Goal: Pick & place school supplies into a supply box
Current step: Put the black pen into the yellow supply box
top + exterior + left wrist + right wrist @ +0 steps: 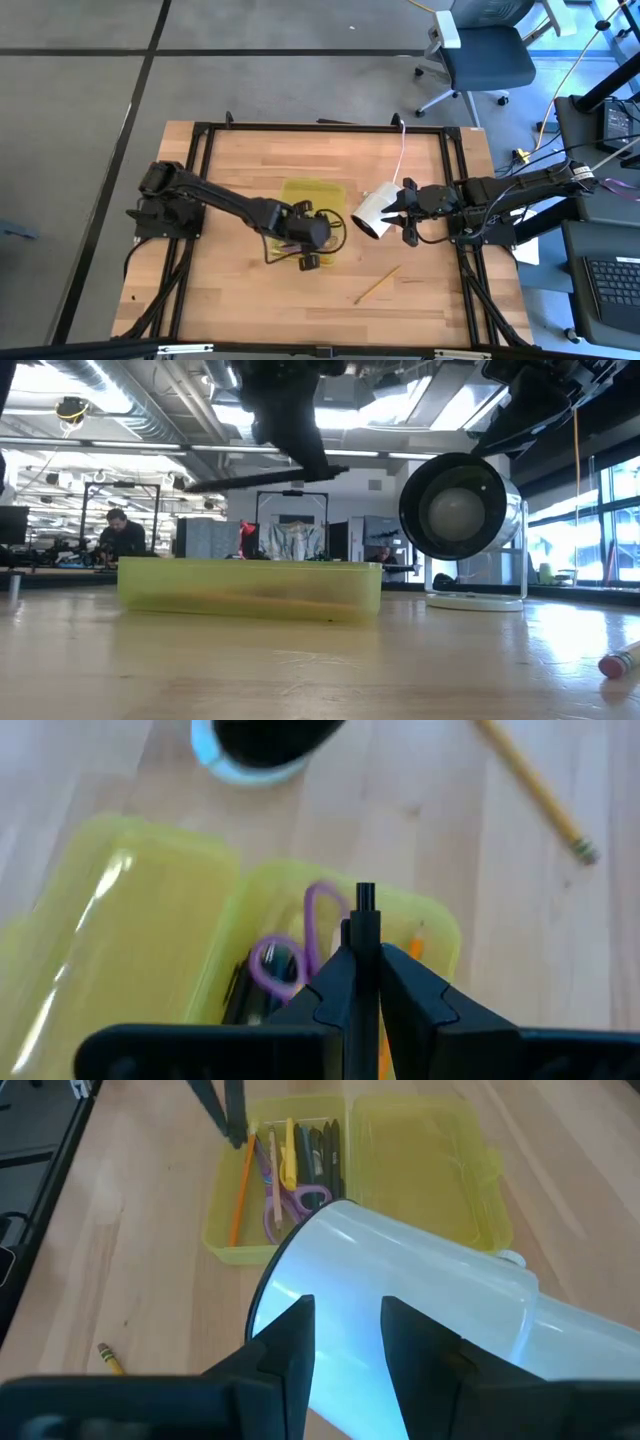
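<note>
Pencil (377, 285) loose on table (240, 300) from above, lying diagonal, right of supply box (312, 193), nearer right gripper (408, 214), jaws spread. Left wrist: left gripper (364, 935) pinching dark pen (364, 901) over box.

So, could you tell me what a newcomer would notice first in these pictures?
Probably the white cylinder at mid-table, with the right gripper open at it. Next, the yellow-green box beside it, already holding scissors and pens, with the left gripper above, shut on a dark pen. One pencil lies loose near the front.
</note>
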Robot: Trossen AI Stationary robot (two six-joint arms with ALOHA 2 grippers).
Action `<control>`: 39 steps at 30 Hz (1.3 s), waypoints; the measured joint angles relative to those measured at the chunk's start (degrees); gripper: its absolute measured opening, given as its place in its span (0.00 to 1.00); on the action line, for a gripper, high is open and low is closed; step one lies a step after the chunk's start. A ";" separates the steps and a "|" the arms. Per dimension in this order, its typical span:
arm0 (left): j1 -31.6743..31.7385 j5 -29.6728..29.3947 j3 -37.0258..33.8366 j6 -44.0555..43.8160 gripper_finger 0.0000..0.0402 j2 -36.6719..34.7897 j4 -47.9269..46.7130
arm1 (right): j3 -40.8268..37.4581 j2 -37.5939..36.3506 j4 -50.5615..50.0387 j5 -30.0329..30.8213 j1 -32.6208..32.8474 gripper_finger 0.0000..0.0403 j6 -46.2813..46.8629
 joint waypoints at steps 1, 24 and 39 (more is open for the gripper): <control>0.34 0.46 -2.42 0.57 0.07 -1.15 3.27 | 0.00 0.00 0.00 0.00 0.00 0.30 0.00; 4.85 6.53 -13.02 6.80 0.08 -0.31 14.38 | 0.02 0.02 0.31 0.48 -0.02 0.30 1.53; 4.77 6.14 -13.02 3.58 0.08 0.08 15.60 | 0.02 0.02 0.26 0.52 -0.02 0.30 1.44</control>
